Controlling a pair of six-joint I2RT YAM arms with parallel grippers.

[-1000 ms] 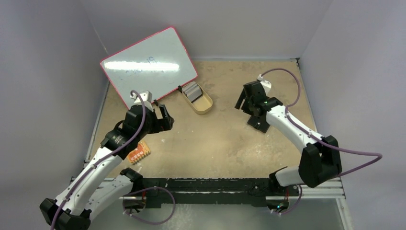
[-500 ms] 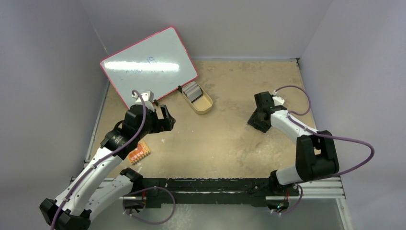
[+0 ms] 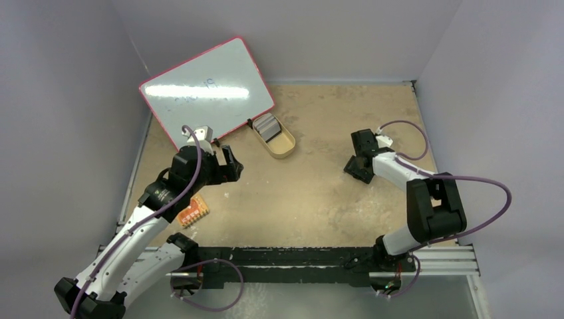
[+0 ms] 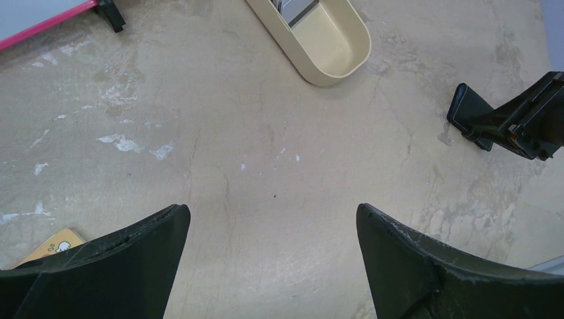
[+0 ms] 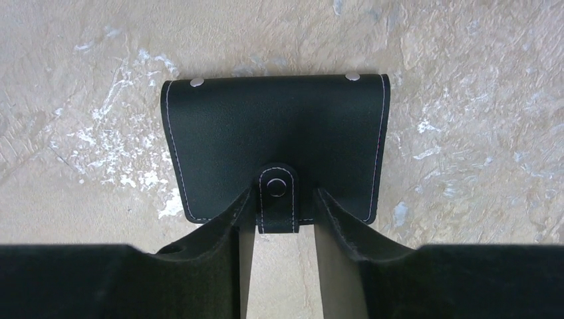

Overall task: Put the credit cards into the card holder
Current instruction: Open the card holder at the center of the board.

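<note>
While low over the tabletop [image 5: 80,100], right hand [image 5: 282,194]: narrow, fingers flanking the snap tab [image 5: 277,214], not pinching it.
Card holder [image 5: 276,129]: closed, flat, just ahead of the right hand's fingertips.
Left hand [image 4: 273,266]: wide, holding nothing.
Cards [image 4: 292,8]: in the tan tray [image 4: 332,56], well ahead of the left hand.

Plain pale lilac-grey walls [image 3: 66,100] box in a scuffed tan table [image 3: 319,193]. Pink-framed whiteboard [image 3: 206,90] leans at 11 o'clock, catching some glare. Black rail [image 3: 292,256] at 6.
</note>
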